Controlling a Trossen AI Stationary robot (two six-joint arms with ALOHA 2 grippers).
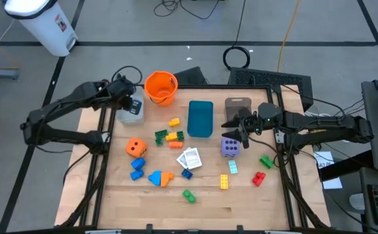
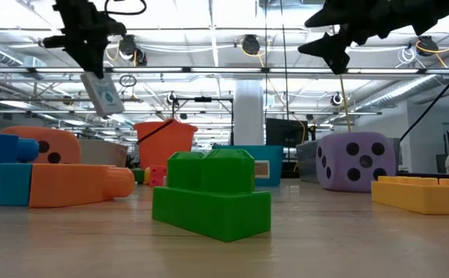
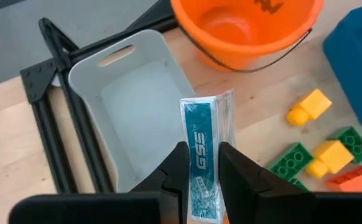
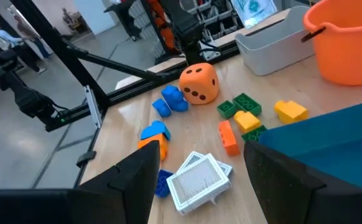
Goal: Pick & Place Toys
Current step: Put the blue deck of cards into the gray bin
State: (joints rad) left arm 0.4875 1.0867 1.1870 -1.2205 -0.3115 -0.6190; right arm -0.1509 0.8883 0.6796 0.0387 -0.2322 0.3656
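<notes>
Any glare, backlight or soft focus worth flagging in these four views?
Low view: bright ceiling lights backlight both arms into silhouettes; the nearest green brick looks soft. Right wrist view: sheen on the table beside the orange die. Left wrist view: the card pack is sharp, even light. High view: evenly lit, shadows faint.

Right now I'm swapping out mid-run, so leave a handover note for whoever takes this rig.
Left gripper: shut on a teal-printed card, held above the grey tray beside the orange bucket.
Right gripper: open, empty, above the purple die.
Done: no toy seen inside the grey tray.
Left: orange die, purple die, card pile, and the scattered bricks, all on the table.
</notes>
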